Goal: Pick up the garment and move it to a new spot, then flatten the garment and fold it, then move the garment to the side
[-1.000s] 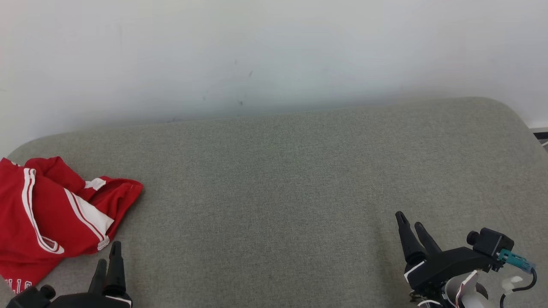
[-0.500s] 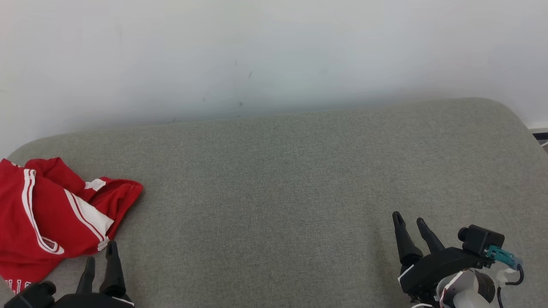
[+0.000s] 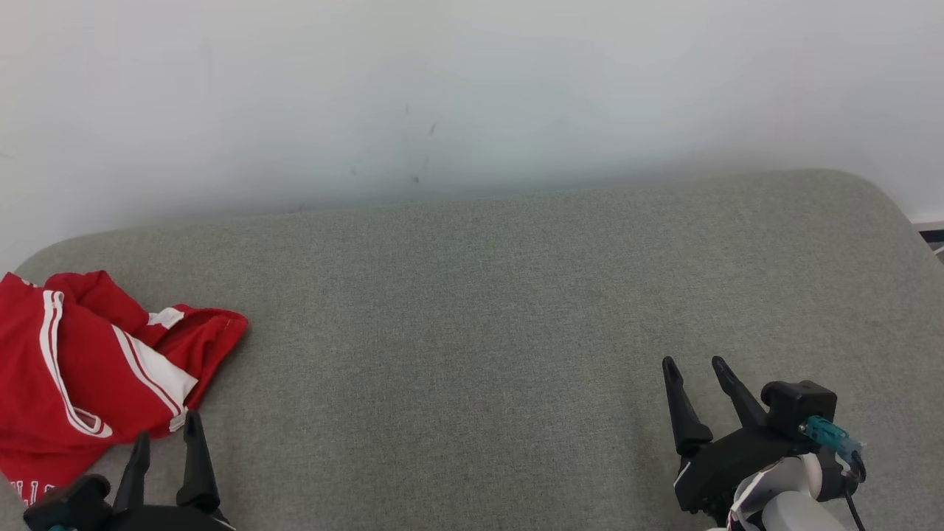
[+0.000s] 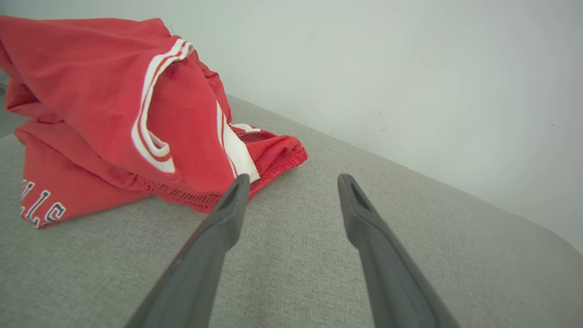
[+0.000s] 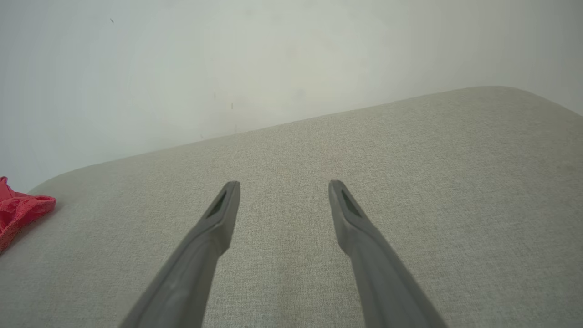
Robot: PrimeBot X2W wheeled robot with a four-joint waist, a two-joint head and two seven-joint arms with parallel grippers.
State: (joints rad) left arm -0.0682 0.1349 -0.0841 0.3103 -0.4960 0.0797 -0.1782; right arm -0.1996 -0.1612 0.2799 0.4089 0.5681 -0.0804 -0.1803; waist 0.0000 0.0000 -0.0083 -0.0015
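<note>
A crumpled red garment (image 3: 88,369) with white stripes lies bunched at the left end of a grey cushioned surface (image 3: 479,310); blue-and-white lettering shows on its lower edge. My left gripper (image 3: 167,428) stands open just right of and below its hem, holding nothing. In the left wrist view the garment (image 4: 118,114) sits ahead and to the left of the left gripper (image 4: 294,180), whose left fingertip overlaps the hem. My right gripper (image 3: 692,363) is open over bare fabric at the lower right. The right wrist view has the right gripper (image 5: 282,184) open, with a corner of the garment (image 5: 20,212) far left.
A pale wall (image 3: 442,96) rises directly behind the grey surface. The surface's rounded right corner (image 3: 877,192) drops off near the frame's right edge, with a dark bit of floor (image 3: 931,232) beyond it.
Both grippers' fingers have turned so their gaps show wider. The left gripper shifted slightly left toward the garment; the right gripper moved left and up a little. The garment has not moved.
</note>
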